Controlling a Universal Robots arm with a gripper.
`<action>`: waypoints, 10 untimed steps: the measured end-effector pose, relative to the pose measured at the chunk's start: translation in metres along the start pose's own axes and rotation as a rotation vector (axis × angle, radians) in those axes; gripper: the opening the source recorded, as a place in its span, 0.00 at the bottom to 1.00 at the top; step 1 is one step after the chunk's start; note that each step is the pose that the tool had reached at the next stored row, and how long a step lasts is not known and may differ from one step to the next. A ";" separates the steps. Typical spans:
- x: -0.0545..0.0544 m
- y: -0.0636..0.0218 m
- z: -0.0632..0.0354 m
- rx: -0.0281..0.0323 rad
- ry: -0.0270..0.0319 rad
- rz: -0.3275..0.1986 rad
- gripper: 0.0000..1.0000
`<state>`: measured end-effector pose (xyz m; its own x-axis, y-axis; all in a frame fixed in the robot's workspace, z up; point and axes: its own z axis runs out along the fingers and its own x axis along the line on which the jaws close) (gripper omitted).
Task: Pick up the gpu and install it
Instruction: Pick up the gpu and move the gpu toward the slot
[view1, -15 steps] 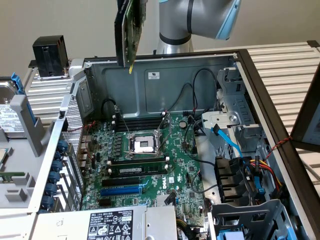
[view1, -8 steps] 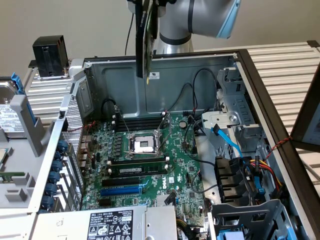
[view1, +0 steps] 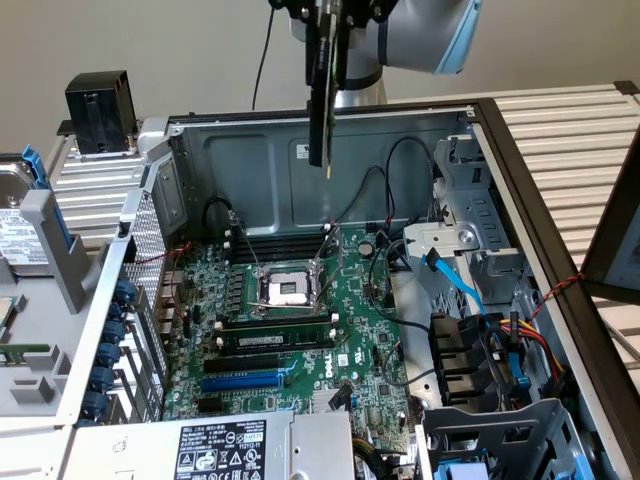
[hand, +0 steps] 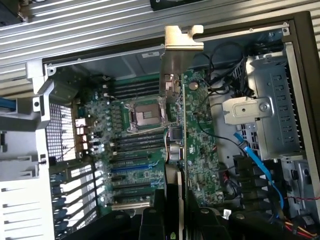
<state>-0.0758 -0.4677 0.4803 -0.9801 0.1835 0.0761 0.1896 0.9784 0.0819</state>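
Gpu held edge-on above the open computer case, not yet seated in any slot.

The fingers (hand: 159, 210) are closed partway and clamp one end of the gpu (view1: 322, 100), which hangs upright and thin-side-on over the rear of the case (view1: 250, 160), clear of the motherboard (view1: 300, 330). In the exterior view the picture's top edge cuts off most of the fingers and the arm (view1: 430, 35). In the wrist view the card runs away from the camera with its metal bracket (hand: 183, 39) at the far end. It hides a strip of the board beneath, so the slot under it cannot be told. A black boxy block (view1: 98, 110) sits outside the case at the exterior view's left.
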 end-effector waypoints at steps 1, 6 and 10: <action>-0.002 0.0003 0.0006 0.0001 0.0001 -0.002 0.27; -0.006 0.0004 0.0075 -0.0030 0.0019 -0.014 0.27; -0.007 0.0000 0.0135 -0.0101 0.0036 -0.019 0.27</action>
<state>-0.0700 -0.4677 0.4664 -0.9833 0.1646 0.0781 0.1716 0.9807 0.0934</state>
